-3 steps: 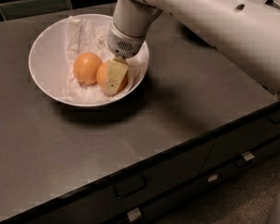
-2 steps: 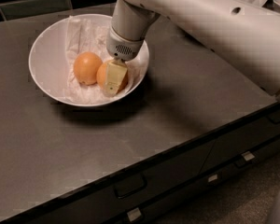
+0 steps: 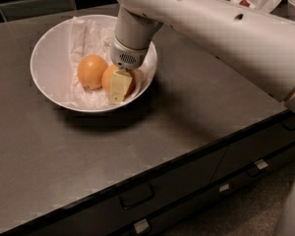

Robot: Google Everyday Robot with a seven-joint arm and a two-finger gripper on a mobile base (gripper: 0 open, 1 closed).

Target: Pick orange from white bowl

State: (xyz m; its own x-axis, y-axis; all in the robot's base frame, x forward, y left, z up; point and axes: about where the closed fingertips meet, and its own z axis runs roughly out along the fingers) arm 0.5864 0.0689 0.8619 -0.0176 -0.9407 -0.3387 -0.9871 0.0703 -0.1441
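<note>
The white bowl (image 3: 49, 48), lined with crumpled white paper, sits on the dark counter at the back left. Two oranges lie in it side by side. The paler orange (image 3: 108, 77) is on the right, and a shinier twin orange (image 3: 91, 71) is on the left. My gripper (image 3: 120, 82) reaches down into the bowl from the upper right and is open around the right orange. One cream-coloured finger (image 3: 118, 86) lies flat against its front. The other finger is hidden behind the fruit. The orange still rests in the bowl.
The dark counter (image 3: 152, 132) has drawers with handles (image 3: 135, 195) along its front edge. My large white arm (image 3: 221, 38) spans the upper right. Another white dish with red bits (image 3: 246, 1) shows at the top right behind the arm.
The front finger has shifted slightly left and down across the right orange. The bowl and both oranges have stayed in place.
</note>
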